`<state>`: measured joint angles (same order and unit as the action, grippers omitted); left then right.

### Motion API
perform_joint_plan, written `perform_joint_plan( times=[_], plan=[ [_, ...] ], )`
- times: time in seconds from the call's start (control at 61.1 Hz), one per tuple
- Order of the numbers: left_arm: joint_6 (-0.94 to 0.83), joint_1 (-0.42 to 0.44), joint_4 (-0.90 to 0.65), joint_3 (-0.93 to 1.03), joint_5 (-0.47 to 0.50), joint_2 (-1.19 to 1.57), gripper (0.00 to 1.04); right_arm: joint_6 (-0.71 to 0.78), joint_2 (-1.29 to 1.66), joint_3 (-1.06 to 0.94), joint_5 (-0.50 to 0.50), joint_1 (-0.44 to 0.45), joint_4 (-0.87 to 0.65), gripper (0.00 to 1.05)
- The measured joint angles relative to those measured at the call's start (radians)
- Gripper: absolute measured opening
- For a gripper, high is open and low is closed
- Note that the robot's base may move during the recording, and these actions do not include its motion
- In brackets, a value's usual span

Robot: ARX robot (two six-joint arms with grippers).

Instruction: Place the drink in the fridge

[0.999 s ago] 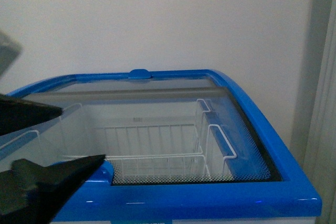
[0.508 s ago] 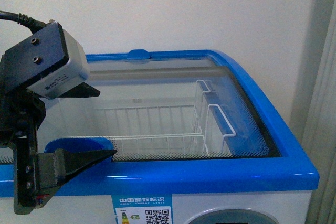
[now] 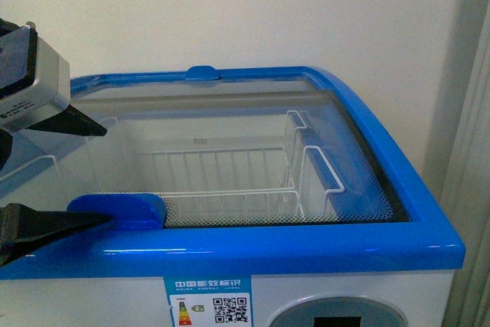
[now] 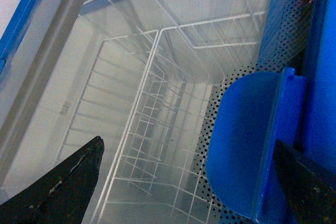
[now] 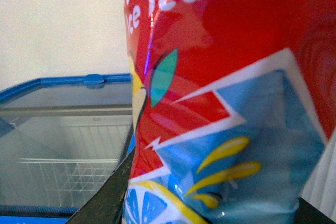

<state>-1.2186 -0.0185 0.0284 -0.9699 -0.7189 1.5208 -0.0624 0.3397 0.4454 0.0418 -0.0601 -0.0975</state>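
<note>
The fridge is a white chest with a blue rim, a glass sliding lid and white wire baskets inside. My left gripper hangs open at its front left, one finger on each side of the lid's blue handle. In the left wrist view the same handle lies between the black fingertips of the left gripper, with basket wire below. The drink fills the right wrist view with its red and blue label. My right gripper is shut on it.
A plain wall stands behind the fridge and a pale curtain hangs at the right. An energy label and a grey oval panel sit on the fridge front. The fridge rim shows beyond the drink.
My left gripper has shifted left and partly out of the front view, its lower finger now level with the blue handle. The fridge sits slightly higher in the picture than a second ago.
</note>
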Motion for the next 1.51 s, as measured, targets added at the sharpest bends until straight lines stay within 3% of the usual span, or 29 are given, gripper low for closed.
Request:
perform_joint_plan(
  times=[0.328, 1.015, 1.196, 1.507],
  plan=[
    [0.058, -0.038, -0.261, -0.017, 0.004, 0.1, 0.97, 0.0, 0.0, 0.0, 0.0, 0.0, 0.0, 0.41],
    [0.062, -0.077, -0.751, -0.27, 0.419, 0.412, 0.97, 0.0, 0.0, 0.0, 0.0, 0.0, 0.0, 0.41],
    [0.059, -0.078, -0.895, -0.273, 0.475, 0.44, 0.97, 0.0, 0.0, 0.0, 0.0, 0.0, 0.0, 0.41],
    [0.204, -0.057, -1.109, -0.235, 0.705, 0.441, 0.97, 0.0, 0.0, 0.0, -0.001, 0.0, 0.0, 0.41]
  ],
)
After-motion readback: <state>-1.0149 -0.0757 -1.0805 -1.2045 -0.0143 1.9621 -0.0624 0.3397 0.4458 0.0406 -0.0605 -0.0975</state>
